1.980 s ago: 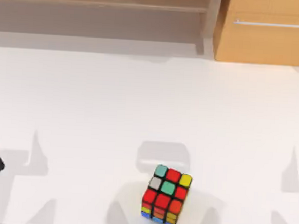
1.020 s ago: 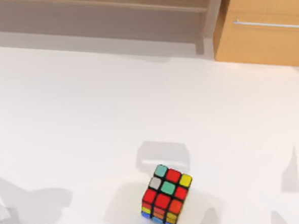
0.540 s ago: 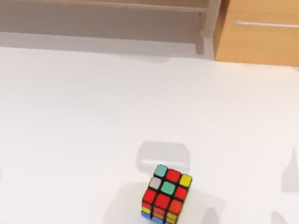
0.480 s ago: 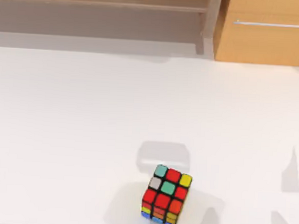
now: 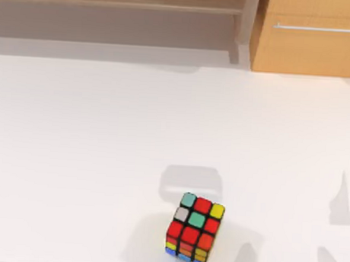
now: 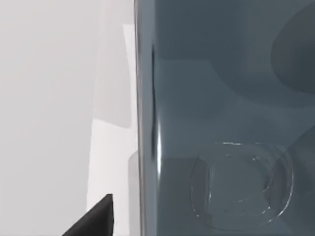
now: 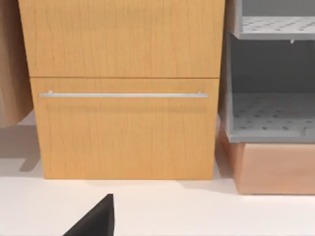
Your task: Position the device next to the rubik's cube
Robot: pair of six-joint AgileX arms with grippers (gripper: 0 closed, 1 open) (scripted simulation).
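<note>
The rubik's cube (image 5: 194,230) stands on the white table (image 5: 103,138) near the front edge, a little right of the middle, with red, green, white and yellow stickers on top. The device (image 6: 226,123), a glossy grey-blue slab with a silver rounded edge and a faint round mark, lies very close under my left wrist camera. A black corner of my left gripper (image 6: 96,221) sits just beside the slab's silver edge. A black corner of my right gripper (image 7: 96,221) hangs over the table in front of a wooden cabinet.
A wooden drawer cabinet (image 5: 311,44) with a silver handle (image 7: 123,95) stands at the back right. A low shelf (image 5: 111,8) runs along the back left. A grey perforated shelf unit (image 7: 270,118) sits beside the cabinet. Arm shadows fall at the table's right edge.
The dark shape of my left arm at the top view's left edge has gone out of that view, and its shadow has slid off to the left. The cube has not moved.
</note>
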